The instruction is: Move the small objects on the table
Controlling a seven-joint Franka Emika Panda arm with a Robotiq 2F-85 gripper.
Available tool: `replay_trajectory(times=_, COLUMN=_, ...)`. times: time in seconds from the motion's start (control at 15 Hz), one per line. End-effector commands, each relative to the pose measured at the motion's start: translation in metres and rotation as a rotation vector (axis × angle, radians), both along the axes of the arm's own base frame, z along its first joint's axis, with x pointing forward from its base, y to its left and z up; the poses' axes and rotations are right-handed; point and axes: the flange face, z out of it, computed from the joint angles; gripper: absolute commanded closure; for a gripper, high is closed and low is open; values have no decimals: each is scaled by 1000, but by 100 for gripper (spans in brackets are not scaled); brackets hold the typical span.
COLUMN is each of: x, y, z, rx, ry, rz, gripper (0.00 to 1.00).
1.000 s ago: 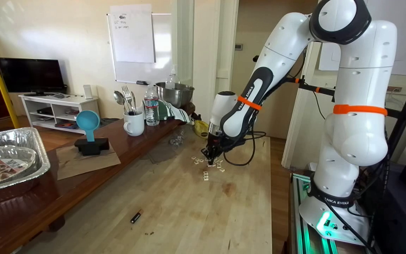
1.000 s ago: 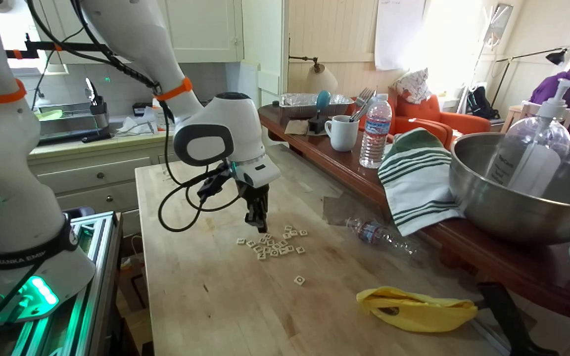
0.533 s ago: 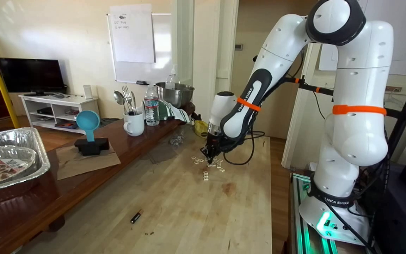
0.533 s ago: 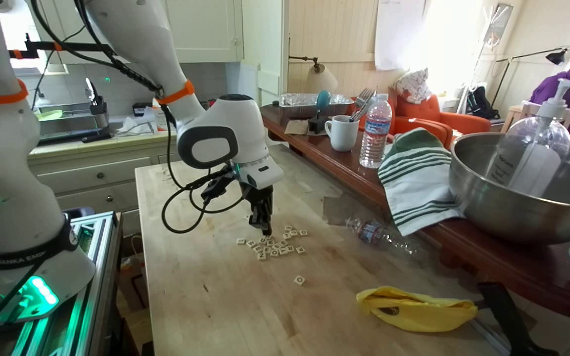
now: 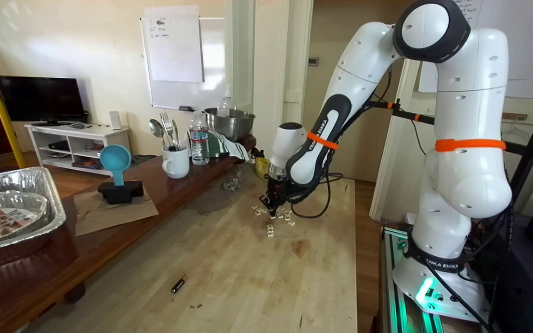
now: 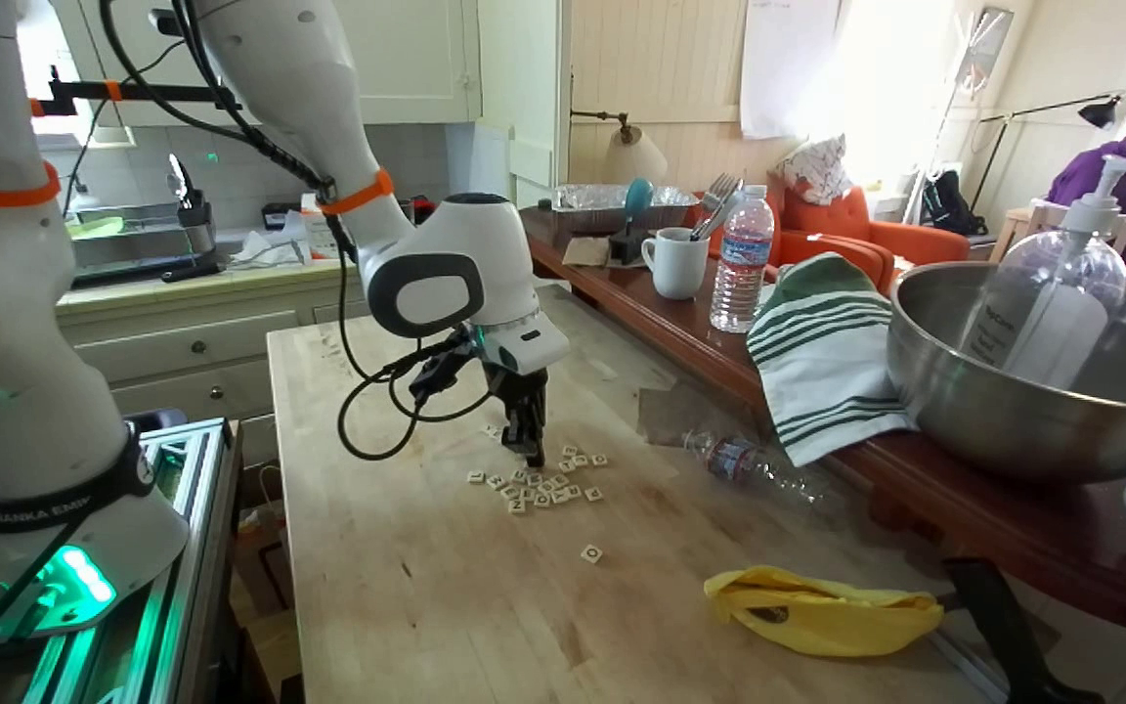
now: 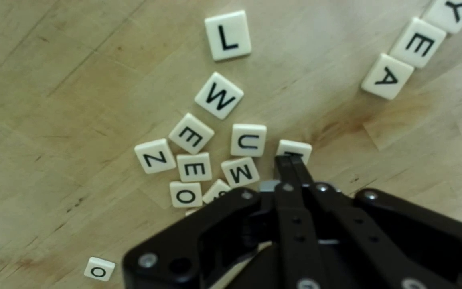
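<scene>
While the jaws stand closed, seemingly empty, tiles (image 7: 249, 140) lie scattered near them on the desk (image 7: 94, 100) — a row (image 7: 417, 42) farther off perhaps done, the rest likely left to move.

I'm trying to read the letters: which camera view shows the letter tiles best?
The wrist view: from close above, most letter tiles read plainly, though the pincer partly hides some. Both exterior views show them tiny and mostly illegible on the table, though in an exterior view a lone tile reads O.
</scene>
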Motion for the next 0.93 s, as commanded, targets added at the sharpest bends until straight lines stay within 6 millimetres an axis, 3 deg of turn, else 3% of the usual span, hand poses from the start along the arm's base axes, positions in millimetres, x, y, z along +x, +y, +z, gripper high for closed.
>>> replay_trajectory(times=0.0, x=3, y=16, z=-11, rx=11, ry=22, rz=23, gripper=100)
replay_trajectory(times=0.53, x=1, y=40, z=-11, rx=78, ry=41, rz=10, gripper=100)
replay_trajectory(times=0.87, x=-1, y=37, z=-11, rx=86, ry=60, rz=-12, gripper=100)
